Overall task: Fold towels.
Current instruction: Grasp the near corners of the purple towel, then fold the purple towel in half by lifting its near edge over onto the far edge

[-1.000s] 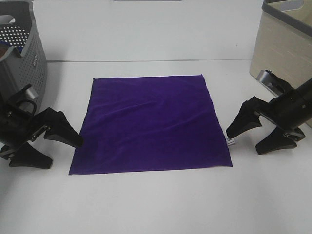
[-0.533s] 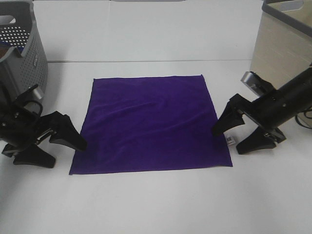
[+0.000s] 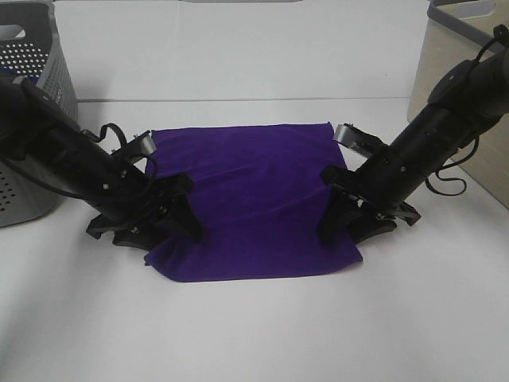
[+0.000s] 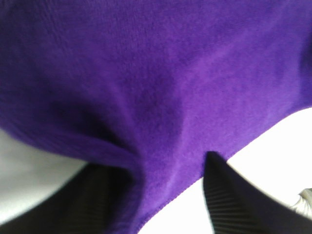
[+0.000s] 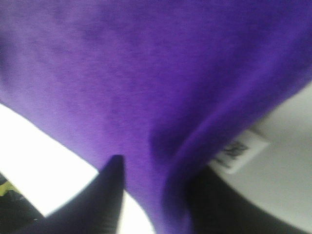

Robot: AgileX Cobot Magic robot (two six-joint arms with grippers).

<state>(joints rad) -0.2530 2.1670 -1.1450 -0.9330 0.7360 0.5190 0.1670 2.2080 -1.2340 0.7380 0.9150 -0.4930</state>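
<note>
The deep purple towel [image 3: 254,183] lies on the white table [image 3: 254,334], its near corners drawn inward and rumpled. My left gripper [image 3: 188,210] is at the towel's near left corner, jaws apart, with cloth between the fingers. In the left wrist view the towel [image 4: 146,73] fills the gap between the two dark fingers [image 4: 234,195]. My right gripper [image 3: 324,205] is at the near right corner, jaws apart around the cloth. In the right wrist view the towel [image 5: 146,73] bunches between the fingers [image 5: 109,190], and its white tag [image 5: 239,152] shows beside them.
A grey perforated basket [image 3: 32,48] stands at the far left behind the left arm. A beige bin [image 3: 445,64] stands at the far right behind the right arm. Bare table lies in front of the towel.
Both grippers have moved inward from beside the towel onto its near corners. The near side edges have been pushed toward the middle, so the near part is narrower and rumpled.
</note>
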